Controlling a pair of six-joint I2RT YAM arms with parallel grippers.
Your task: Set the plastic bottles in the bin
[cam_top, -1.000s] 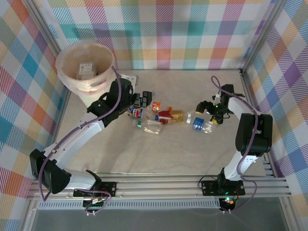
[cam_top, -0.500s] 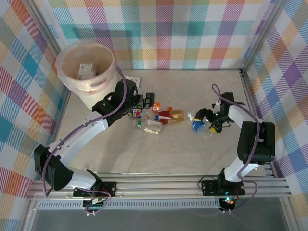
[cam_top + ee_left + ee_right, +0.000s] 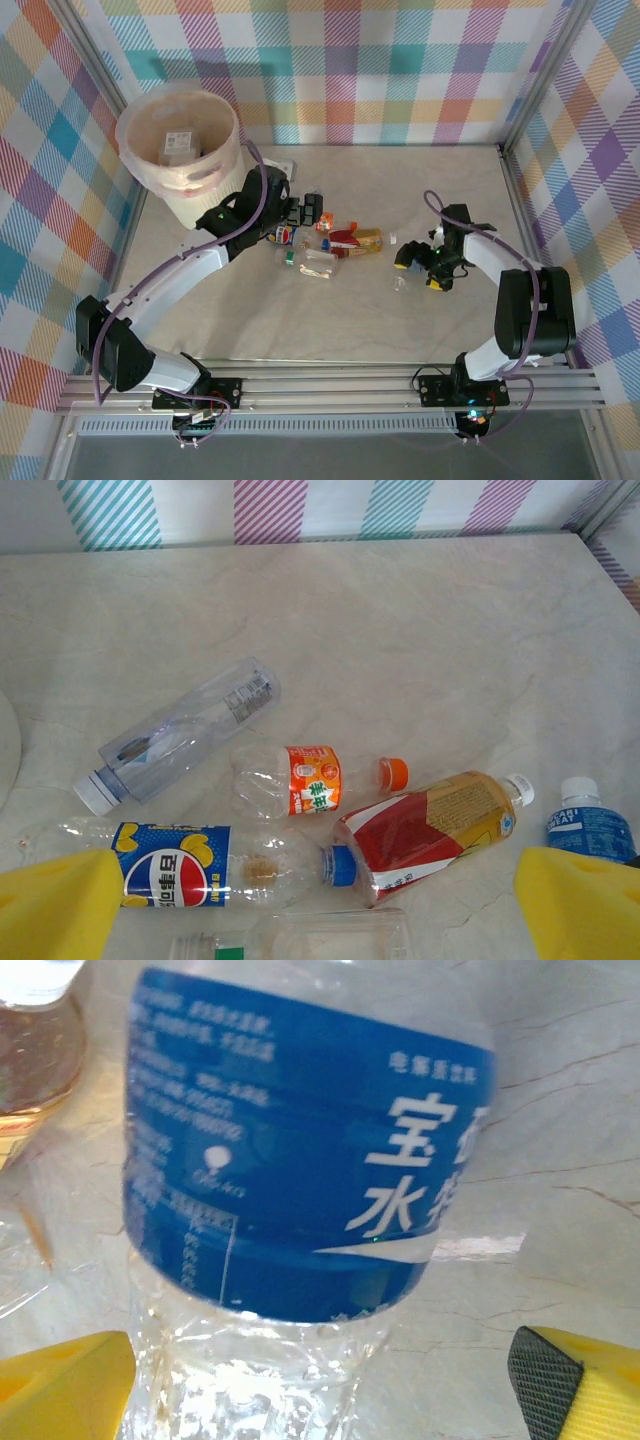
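A blue-labelled clear bottle lies on the bench squarely between the jaws of the right gripper. These jaws stand spread around it, with a gap showing between the black-padded tip and the bottle's side, so nothing is pinched. The left gripper has its jaws spread wide and holds nothing. Ahead of it lie a Pepsi bottle just beside one yellow tip, an orange-labelled bottle, a red-and-orange bottle and, farthest out, a clear white-capped bottle. The bin stands behind the left jaws, past the wrist, well apart from the right jaws.
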